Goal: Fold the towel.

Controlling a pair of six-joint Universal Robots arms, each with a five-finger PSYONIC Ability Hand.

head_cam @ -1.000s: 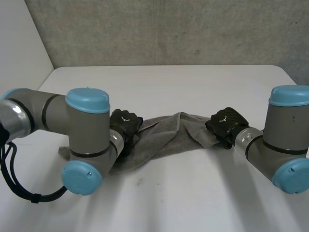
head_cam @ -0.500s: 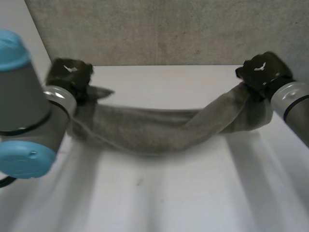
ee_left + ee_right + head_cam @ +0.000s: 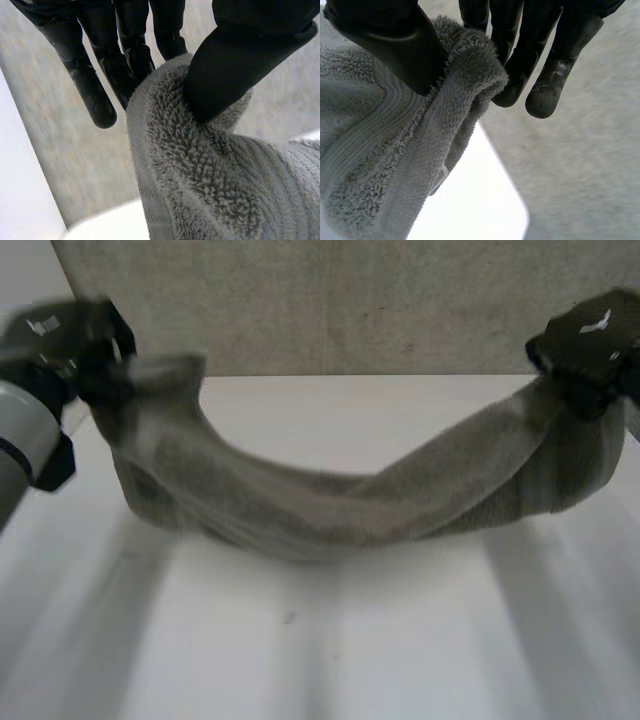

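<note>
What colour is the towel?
The towel is grey, clearest in the left wrist view.

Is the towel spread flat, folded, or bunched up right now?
Bunched and held up: the towel sags as a rope-like band between the left hand and right hand, each pinching one end.

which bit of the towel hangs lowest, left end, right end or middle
The middle of the towel: it sags lowest, while the left hand and right hand pinch the ends up high.

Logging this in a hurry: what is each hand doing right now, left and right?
Left hand: shut on the towel, pinching one end against the thumb.
Right hand: shut on the towel, pinching the other end.
</note>
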